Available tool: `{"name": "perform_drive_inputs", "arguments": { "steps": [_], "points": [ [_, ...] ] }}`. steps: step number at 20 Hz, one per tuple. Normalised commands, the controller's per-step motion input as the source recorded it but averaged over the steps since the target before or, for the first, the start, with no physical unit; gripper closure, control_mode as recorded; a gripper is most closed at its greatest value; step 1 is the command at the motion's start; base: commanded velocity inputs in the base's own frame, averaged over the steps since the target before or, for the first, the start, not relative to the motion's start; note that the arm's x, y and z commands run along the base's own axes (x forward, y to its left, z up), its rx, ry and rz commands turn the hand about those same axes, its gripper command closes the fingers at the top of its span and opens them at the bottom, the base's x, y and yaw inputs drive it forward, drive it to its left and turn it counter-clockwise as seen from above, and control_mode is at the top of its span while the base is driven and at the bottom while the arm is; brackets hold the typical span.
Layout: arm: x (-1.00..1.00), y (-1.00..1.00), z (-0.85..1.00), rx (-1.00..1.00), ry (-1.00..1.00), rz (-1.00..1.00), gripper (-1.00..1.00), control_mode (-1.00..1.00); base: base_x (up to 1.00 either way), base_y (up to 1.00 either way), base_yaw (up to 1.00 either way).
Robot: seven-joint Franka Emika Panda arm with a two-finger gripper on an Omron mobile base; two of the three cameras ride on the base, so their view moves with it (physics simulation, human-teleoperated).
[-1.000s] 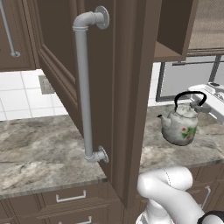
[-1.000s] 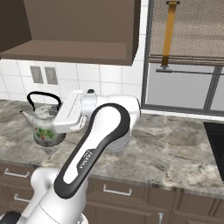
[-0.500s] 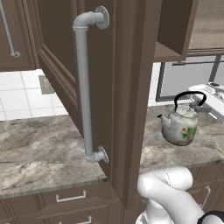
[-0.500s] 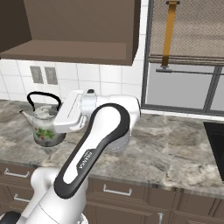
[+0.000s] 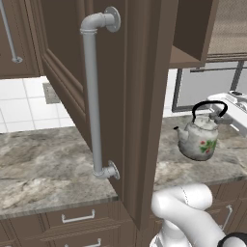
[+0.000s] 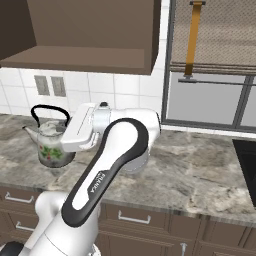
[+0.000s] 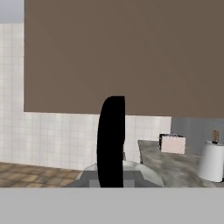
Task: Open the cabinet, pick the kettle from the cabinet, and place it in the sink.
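Observation:
The cabinet (image 5: 135, 72) hangs open, its dark door swung out toward me with the long grey bar handle (image 5: 91, 96) facing the left base view. The white-grey flowered kettle (image 5: 197, 141) (image 6: 50, 147) hangs just above the marble counter, right of the door. My gripper (image 5: 219, 115) (image 6: 67, 122) is shut on the kettle's thin black arched handle (image 7: 111, 140). In the hand view the lid (image 7: 135, 168) lies just below the fingers. A black corner of the sink (image 6: 247, 160) shows at the far right of the counter.
The open door stands out over the counter edge (image 5: 58, 202), to the kettle's left. The cabinet's underside (image 6: 80, 57) hangs above the kettle. A window with a blind (image 6: 215, 50) lies behind the counter. A paper roll (image 7: 212, 162) and a small pinkish box (image 7: 172, 143) stand further along.

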Motion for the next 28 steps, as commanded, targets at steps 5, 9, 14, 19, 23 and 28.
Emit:
{"name": "perform_drive_inputs", "arguments": {
  "steps": [5, 9, 14, 19, 23, 28],
  "points": [
    [0.0, 0.0, 0.0, 0.0, 0.0, 0.0, 1.0, 1.0, -0.39, -0.03, -0.08],
    [0.0, 0.0, 0.0, 0.0, 0.0, 0.0, 1.0, 1.0, -0.55, 0.0, -0.06],
    [0.0, 0.0, 0.0, 0.0, 0.0, 0.0, 1.0, 1.0, -0.41, -0.02, -0.03],
    [0.0, 0.0, 0.0, 0.0, 0.0, 0.0, 1.0, 1.0, -0.03, -0.33, 0.0],
    [0.0, 0.0, 0.0, 0.0, 0.0, 0.0, 1.0, 1.0, 0.04, -0.61, 0.0],
    [0.0, 0.0, 0.0, 0.0, 0.0, 0.0, 1.0, 1.0, 0.01, -0.65, 0.0]
  ]
}}
